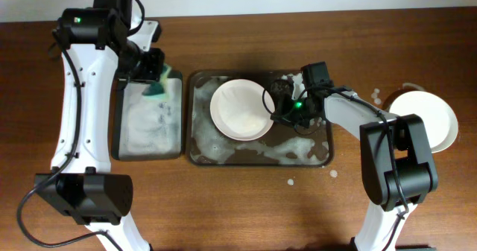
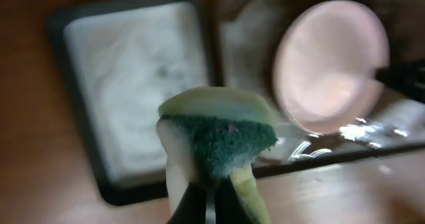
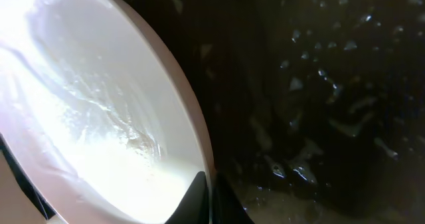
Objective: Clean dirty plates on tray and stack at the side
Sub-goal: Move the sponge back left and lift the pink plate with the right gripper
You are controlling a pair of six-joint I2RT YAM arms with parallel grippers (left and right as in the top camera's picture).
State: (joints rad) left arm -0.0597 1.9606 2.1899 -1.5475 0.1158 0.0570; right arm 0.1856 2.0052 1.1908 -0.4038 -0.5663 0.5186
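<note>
A pale pink plate (image 1: 240, 109) lies in the large dark tray (image 1: 313, 156), which is streaked with foam. My right gripper (image 1: 273, 103) is shut on the plate's right rim; the rim (image 3: 199, 127) runs between the fingers (image 3: 211, 191) in the right wrist view. My left gripper (image 1: 155, 78) is shut on a green and yellow sponge (image 2: 216, 141), held above the top right of the small tray (image 1: 146, 124). The plate (image 2: 329, 64) also shows in the left wrist view. A stack of white plates (image 1: 425, 121) sits on the tabletop at the right.
The small narrow tray (image 2: 133, 71) holds white soapy foam. White soap flecks (image 1: 292, 182) dot the wood near the large tray and by the stacked plates.
</note>
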